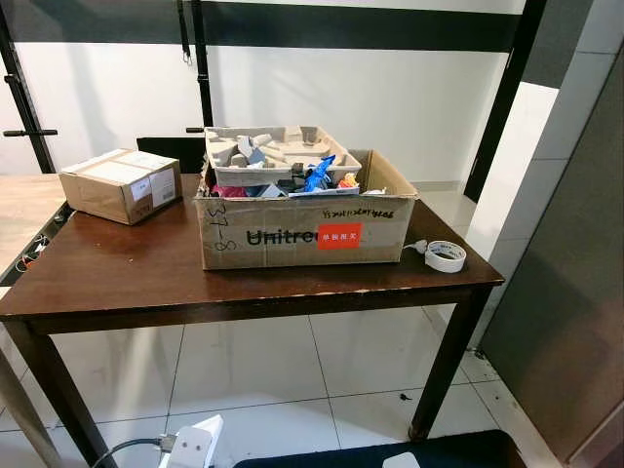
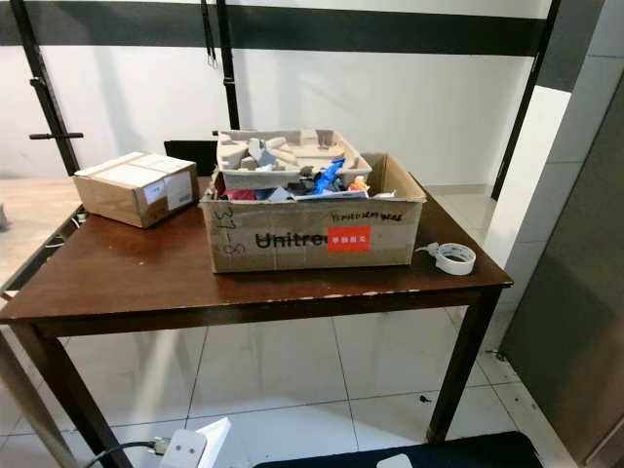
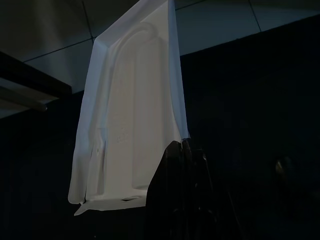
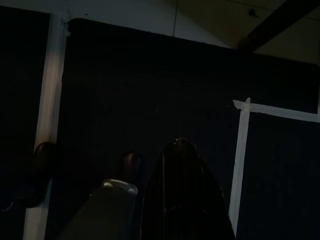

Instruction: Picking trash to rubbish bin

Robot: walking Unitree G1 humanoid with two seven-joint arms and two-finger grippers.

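Low at the near edge of the head views, against the tiled floor (image 1: 263, 380), a white plastic piece (image 1: 200, 444) shows, and in the left wrist view that same moulded white plastic tray (image 3: 130, 110) hangs pinched at its lower corner between the closed black fingers of the left pincer (image 3: 181, 150), its length reaching away beyond the fingertips over a dark mat (image 3: 250, 125) and pale tiles. Well ahead of that pincer and above it stands a dark wooden table (image 1: 117, 278). On its left part, far forward of the left pincer, sits a small sealed brown box (image 1: 122, 183). Near the middle stands a large open cardboard box (image 1: 302, 229) with black lettering and a red label on its front, heaped with trash: a grey pulp tray (image 1: 278, 151) on top, with a blue wrapper (image 1: 318, 174) and other scraps beside it. To the right of that box, just beside its corner, lies a roll of white tape (image 1: 446, 255) on the table top. In the right wrist view the right pincer (image 4: 180, 150) hangs low over the same dark mat, crossed by strips of white tape on the floor (image 4: 240, 165); its fingers look pressed together into one dark point, holding nothing, and the picture is very dim.
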